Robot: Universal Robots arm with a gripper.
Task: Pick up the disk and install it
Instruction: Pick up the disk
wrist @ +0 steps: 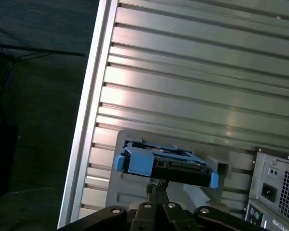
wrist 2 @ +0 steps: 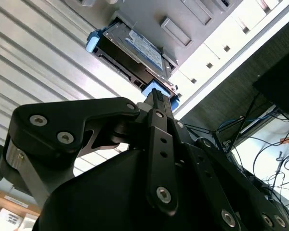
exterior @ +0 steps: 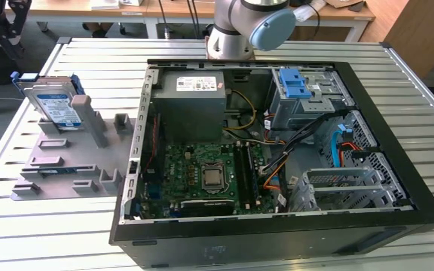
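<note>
In the first wrist view the end effector is clenched on nothing. Beyond it the disk stands on edge in a grey holder, a post just beside it. Farther off, the open computer case sits on the counter.

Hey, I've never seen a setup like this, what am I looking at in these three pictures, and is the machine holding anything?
This is one robot arm at a slatted metal table. The exterior view looks down from off the arm; both wrist views ride near its gripper. On the table lie an open computer case and a grey holder, where the disk stands on edge. The gripper is shut and holds nothing; the disk lies ahead of it.
</note>
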